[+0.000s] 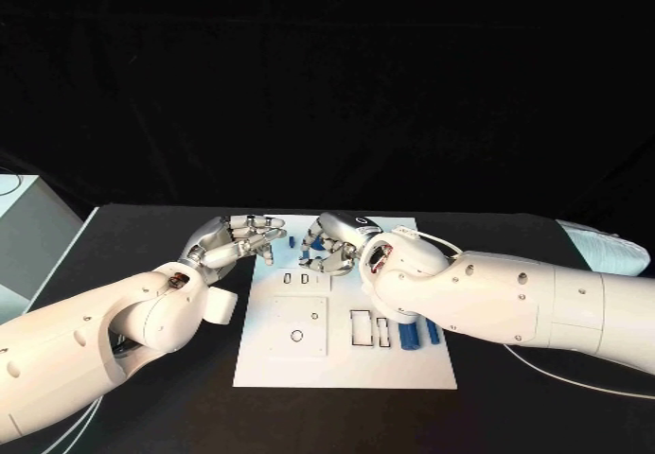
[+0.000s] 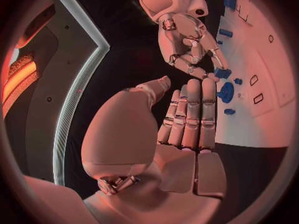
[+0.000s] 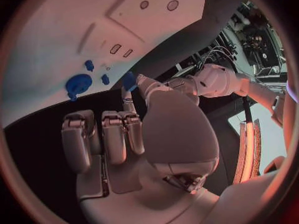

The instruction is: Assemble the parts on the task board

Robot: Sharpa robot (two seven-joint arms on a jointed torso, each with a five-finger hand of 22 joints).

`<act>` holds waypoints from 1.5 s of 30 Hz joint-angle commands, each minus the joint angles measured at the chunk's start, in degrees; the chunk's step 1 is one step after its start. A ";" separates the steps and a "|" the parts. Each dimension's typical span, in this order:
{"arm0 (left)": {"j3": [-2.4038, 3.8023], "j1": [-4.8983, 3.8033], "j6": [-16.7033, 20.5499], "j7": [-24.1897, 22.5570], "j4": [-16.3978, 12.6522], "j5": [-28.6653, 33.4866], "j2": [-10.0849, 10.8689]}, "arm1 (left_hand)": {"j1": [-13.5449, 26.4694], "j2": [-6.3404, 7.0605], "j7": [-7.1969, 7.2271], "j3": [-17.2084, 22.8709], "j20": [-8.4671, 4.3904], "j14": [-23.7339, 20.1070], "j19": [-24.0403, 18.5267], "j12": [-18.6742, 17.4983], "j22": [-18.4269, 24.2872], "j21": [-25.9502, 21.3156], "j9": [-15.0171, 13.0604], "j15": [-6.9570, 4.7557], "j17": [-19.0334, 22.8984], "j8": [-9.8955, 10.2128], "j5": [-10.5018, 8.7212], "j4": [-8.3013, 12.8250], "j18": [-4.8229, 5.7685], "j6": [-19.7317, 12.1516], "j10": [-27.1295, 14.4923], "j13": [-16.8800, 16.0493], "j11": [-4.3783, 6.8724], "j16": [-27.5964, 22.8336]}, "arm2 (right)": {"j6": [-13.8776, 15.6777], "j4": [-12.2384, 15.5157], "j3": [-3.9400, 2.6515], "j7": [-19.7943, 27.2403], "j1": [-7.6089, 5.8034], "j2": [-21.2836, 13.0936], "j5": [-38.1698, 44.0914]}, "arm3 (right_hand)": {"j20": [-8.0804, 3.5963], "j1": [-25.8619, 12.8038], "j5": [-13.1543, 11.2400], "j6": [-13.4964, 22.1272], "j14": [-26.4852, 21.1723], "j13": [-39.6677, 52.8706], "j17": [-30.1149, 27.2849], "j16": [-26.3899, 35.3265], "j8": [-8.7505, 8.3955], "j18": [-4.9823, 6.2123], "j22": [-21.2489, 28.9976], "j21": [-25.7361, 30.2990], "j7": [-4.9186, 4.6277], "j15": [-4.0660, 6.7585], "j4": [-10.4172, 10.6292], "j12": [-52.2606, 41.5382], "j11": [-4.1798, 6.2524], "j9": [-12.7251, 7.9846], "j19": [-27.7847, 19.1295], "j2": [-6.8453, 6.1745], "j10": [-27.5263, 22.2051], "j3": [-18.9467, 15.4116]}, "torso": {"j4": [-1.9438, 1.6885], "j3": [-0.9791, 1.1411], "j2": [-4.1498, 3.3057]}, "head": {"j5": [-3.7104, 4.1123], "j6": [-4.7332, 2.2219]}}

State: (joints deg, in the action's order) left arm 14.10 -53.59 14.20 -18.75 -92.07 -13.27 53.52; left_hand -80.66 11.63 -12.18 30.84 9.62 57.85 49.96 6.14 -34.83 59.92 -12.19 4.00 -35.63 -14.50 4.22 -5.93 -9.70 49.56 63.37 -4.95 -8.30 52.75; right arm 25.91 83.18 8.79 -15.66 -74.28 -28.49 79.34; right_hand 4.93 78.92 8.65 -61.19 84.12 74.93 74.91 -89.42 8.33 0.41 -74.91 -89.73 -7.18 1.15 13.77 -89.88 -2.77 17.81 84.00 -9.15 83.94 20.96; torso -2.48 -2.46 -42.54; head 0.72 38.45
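The white task board (image 1: 342, 364) lies mid-table. My right hand (image 1: 334, 244) hovers over its far edge and pinches a small blue part (image 3: 129, 80) between thumb and a finger, its other fingers curled in. Close by on the board (image 3: 56, 40) lie a round blue part (image 3: 77, 83) and two small blue pieces (image 3: 89, 64). My left hand (image 1: 243, 236) is at the board's far left corner, fingers partly open, holding nothing. In the left wrist view the right hand (image 2: 190, 40) holds the small blue part (image 2: 222, 73) just above the round part (image 2: 226, 92).
Two longer blue parts (image 1: 410, 334) lie at the board's right edge beside rectangular slots. A raised square plate (image 1: 298, 326) with a hole sits on the board's near left. A white box (image 1: 27, 236) stands at the table's far left.
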 commanded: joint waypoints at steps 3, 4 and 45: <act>0.04 -0.02 -0.66 -0.22 -0.09 -0.08 -0.22 | 0.34 -0.33 -0.08 0.25 -0.04 0.39 0.40 -0.15 0.00 0.25 -0.09 0.01 0.10 0.09 -0.09 0.08 -0.89 -0.48 -0.27 -0.02 0.02 0.25 | -1.56 0.18 0.19 -5.92 0.97 1.11 5.43 | -0.23 -0.72 0.22 -0.22 5.51 15.07 13.52 -0.05 0.27 -0.41 -15.09 -0.27 0.20 0.34 0.16 -0.12 0.32 0.06 6.00 -0.06 6.06 0.06 | 0.08 0.01 -0.03 | -0.12 0.32; 0.04 -0.02 -0.68 -0.23 -0.11 -0.08 -0.24 | 0.34 -0.33 -0.08 0.25 -0.04 0.39 0.40 -0.15 0.00 0.25 -0.09 0.01 0.10 0.09 -0.09 0.08 -0.89 -0.48 -0.27 -0.02 0.02 0.25 | -1.53 0.19 0.21 -6.46 1.21 1.27 5.87 | -0.23 -0.72 0.22 -0.22 5.51 15.07 13.52 -0.05 0.27 -0.41 -15.09 -0.27 0.20 0.34 0.16 -0.12 0.32 0.06 6.00 -0.06 6.06 0.06 | 0.08 -0.02 -0.03 | -0.16 0.37; 0.04 0.02 -1.09 -0.07 -0.05 -0.09 -0.39 | 0.46 -0.31 -0.08 0.30 -0.01 0.40 0.40 -0.12 0.00 0.34 -0.14 0.02 0.12 0.08 -0.11 0.14 -0.89 -0.50 -0.30 -0.03 0.01 0.30 | 0.20 -2.41 0.39 -8.88 5.01 2.32 9.57 | -0.26 -1.65 0.66 -0.21 5.52 15.07 13.57 -0.07 0.55 -0.41 -15.09 -0.27 0.23 0.36 0.48 -0.12 0.35 0.14 6.00 -0.91 6.06 -0.34 | 0.07 0.17 -0.11 | -0.57 1.58</act>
State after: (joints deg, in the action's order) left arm 14.10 -53.57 14.17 -18.62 -92.03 -13.27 53.26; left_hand -80.66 11.63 -12.18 30.84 9.62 57.85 49.96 6.14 -34.83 59.92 -12.27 4.01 -35.56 -14.50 4.22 -5.93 -9.70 49.56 63.38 -4.95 -8.30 52.75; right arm 25.75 80.91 9.13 -25.11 -69.44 -26.25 88.19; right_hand 4.94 77.86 9.23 -61.34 84.12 74.91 74.91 -89.41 8.57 0.40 -74.93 -89.73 -7.02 1.14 14.01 -89.88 -2.78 17.91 84.00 -10.21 83.94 20.71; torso -2.47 -2.31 -42.62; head 0.14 40.00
